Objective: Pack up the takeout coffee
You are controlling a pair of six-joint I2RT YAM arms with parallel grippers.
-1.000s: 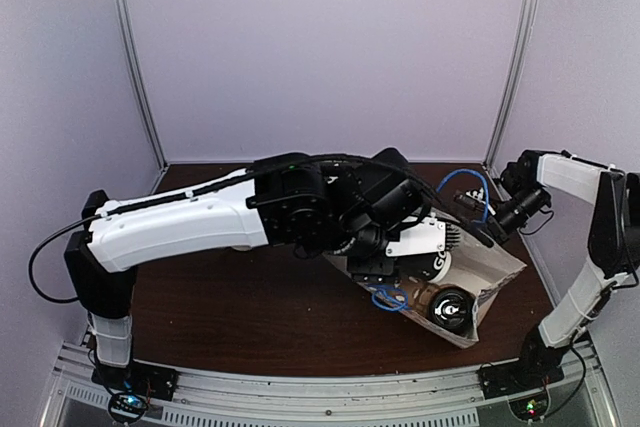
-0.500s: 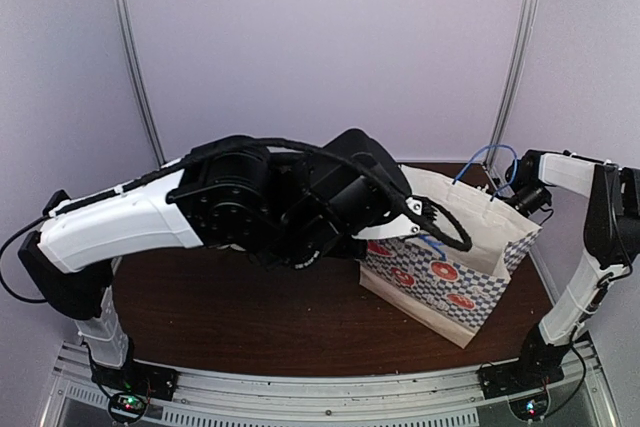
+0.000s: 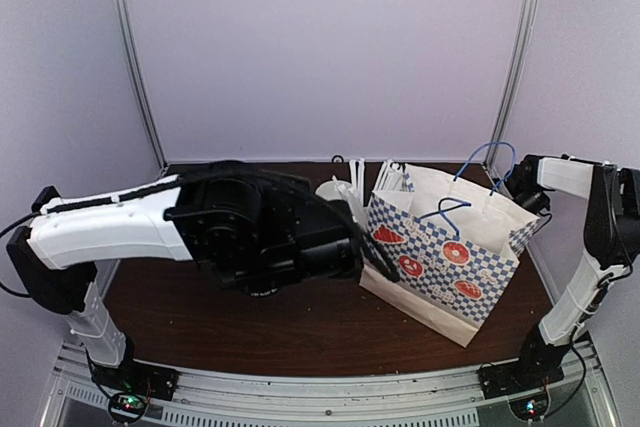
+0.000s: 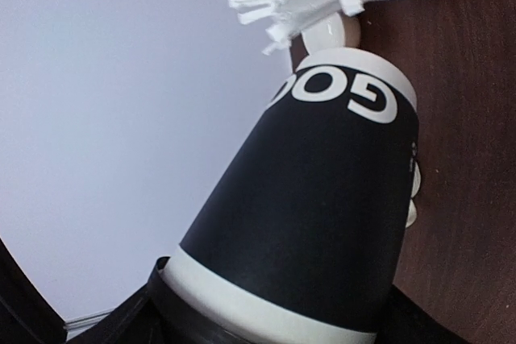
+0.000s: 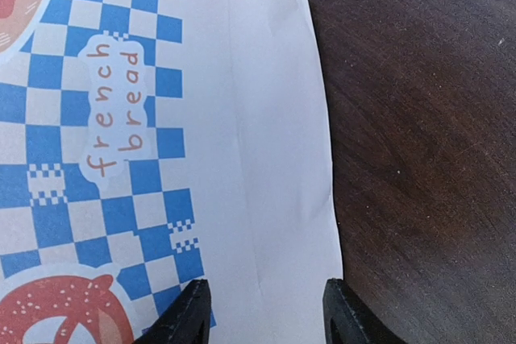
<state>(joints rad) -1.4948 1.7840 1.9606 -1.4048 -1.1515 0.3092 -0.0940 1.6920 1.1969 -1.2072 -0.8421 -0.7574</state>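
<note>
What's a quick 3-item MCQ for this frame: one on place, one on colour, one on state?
1. Where on the table is the paper bag?
A. at the left edge
B. on the right side
C. at the near edge, between the arm bases

2. The lettering on the black cup is:
A. white
B. red
C. yellow

3. The paper bag is:
A. lying flat on its side
B. standing, mouth open upward
C. folded shut

Key:
1 B: the top view shows it in the right half, beside the right arm.
2 A: the left wrist view shows white letters on the black side.
3 B: its open rim is on top in the top view.
</note>
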